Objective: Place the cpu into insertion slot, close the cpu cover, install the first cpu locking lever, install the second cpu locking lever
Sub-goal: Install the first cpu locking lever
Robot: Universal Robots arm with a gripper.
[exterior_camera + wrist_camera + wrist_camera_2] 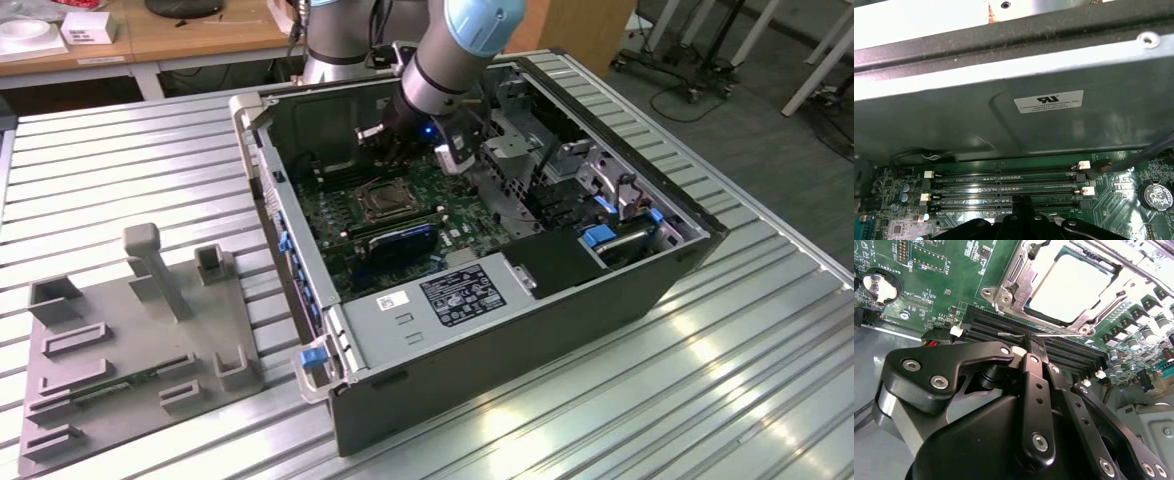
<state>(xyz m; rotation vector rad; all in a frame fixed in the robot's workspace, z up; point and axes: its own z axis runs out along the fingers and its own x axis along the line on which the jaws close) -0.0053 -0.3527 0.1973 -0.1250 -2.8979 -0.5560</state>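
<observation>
In the exterior view the computer case (507,370) is open on top, so we see free room to reach down. Around the cpu cover (380,200), things stand in the way: the case wall (274,180) at 9 o'clock, a metal cage (514,150) at 2, a labelled grey box (461,292) at 5. The memory slots (1069,352) lie just beside it.

A ribbed metal table (721,400) carries 1 open computer case (534,340) and 1 grey fixture tray (120,385).
</observation>
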